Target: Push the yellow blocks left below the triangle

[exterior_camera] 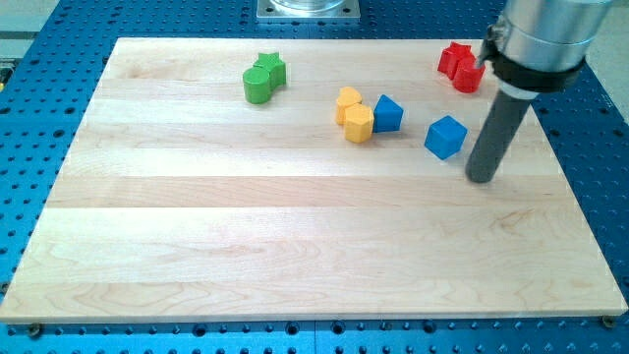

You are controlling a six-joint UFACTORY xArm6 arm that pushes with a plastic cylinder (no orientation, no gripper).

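Note:
Two yellow blocks sit together near the board's middle top: a heart-like one [348, 99] and a hexagon [359, 124] just below it. A blue block [388, 113] that looks like a triangle touches the hexagon's right side. A blue cube [445, 137] lies further right. My tip [482, 179] rests on the board just right of and slightly below the blue cube, well right of the yellow blocks and touching no block.
A green star [272, 67] and a green cylinder [258, 86] sit together at the top left. Two red blocks [460, 67] sit at the top right, partly behind the arm's body [541, 39]. The wooden board [295, 246] lies on a blue perforated table.

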